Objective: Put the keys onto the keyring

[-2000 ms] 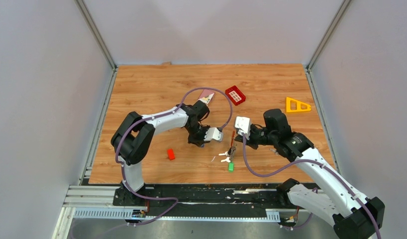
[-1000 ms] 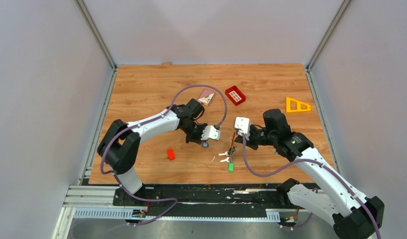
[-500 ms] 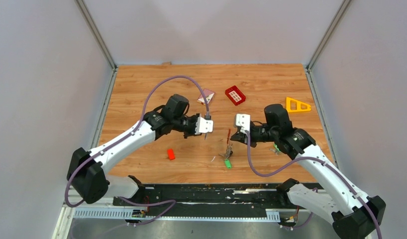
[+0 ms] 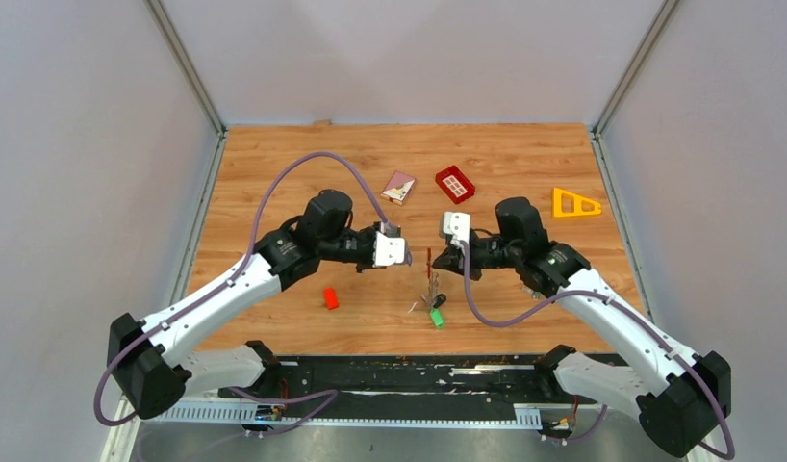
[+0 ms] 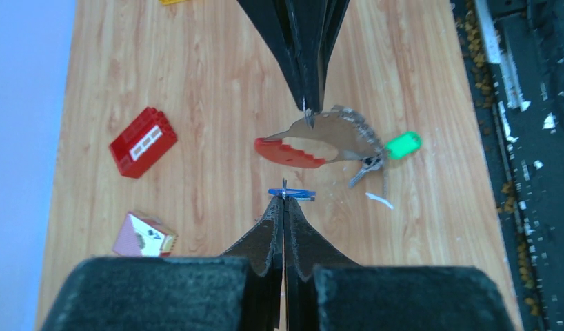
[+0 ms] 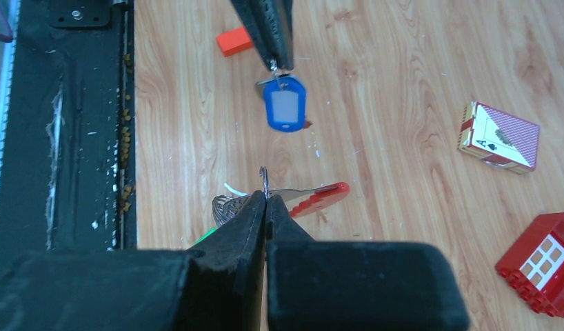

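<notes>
Blue-headed key [image 6: 285, 107] — one, pinched by its metal end in the clenched left gripper [image 5: 284, 201] — points head-first at the keyring [image 5: 314, 141], just apart. Right gripper [image 6: 265, 196] clamps the ring [image 6: 264, 178]. The fob [image 5: 334, 133] stretches crosswise over the table [image 4: 274, 173], red end one way, one green key [image 5: 403, 145] — and one darker key [image 5: 367, 164], hard to make out — at the other.

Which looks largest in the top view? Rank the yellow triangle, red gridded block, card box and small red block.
1. yellow triangle
2. red gridded block
3. card box, nearly the gridded block's size, so this pair is unsure
4. small red block
</notes>
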Controlling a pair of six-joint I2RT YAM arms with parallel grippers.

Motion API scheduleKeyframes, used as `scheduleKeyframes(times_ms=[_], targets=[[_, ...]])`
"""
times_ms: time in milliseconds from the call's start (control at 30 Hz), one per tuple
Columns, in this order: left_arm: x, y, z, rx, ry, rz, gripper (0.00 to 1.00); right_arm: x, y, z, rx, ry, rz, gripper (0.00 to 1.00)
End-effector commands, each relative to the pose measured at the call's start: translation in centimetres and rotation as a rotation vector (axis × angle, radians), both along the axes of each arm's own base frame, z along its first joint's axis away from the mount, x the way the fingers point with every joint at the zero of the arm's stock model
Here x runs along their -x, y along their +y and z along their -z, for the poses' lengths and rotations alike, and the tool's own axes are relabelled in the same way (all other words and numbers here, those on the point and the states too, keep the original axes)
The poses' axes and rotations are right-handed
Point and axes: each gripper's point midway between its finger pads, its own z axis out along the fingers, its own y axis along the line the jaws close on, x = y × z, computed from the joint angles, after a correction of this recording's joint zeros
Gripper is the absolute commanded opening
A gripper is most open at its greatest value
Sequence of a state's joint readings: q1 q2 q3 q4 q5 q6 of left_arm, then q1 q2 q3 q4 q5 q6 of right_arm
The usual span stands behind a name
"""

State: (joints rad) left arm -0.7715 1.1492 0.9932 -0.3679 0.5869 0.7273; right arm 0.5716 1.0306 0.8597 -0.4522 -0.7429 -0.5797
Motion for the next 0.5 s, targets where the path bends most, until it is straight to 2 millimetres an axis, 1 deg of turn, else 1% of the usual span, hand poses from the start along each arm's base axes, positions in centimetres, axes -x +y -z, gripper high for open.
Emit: scheduleKeyframes(times_ms=[0,167,300,367,467], targets=[[1.2,-1.1,-1.8,0.078,0.136,-0.007,0.00,-1.9,0.9,-1.6,-0.051,-0.125,0.066,0.00],[2.3,-1.9,-1.9,0.121,0.276,0.000,0.00,-3.9,0.7,-2.2,-0.046,-0.255,0.153,0.00],[2.7,-2.6,-2.0,0.161,0.402,-0.025,0.00,-4.9,0.7,-2.4,-0.031,-0.338,0.207,0.00],[2.6,-3.2,-1.7,0.175,0.466,-0.047,0.00,-5.2,0.8,-2.5,-0.030,-0.359,0.226,0.00],[2.0,-3.8,-1.8,0.196,0.514,-0.078,0.00,-5.2,0.8,-2.6,-0.030,-0.368,0.241,0.00]])
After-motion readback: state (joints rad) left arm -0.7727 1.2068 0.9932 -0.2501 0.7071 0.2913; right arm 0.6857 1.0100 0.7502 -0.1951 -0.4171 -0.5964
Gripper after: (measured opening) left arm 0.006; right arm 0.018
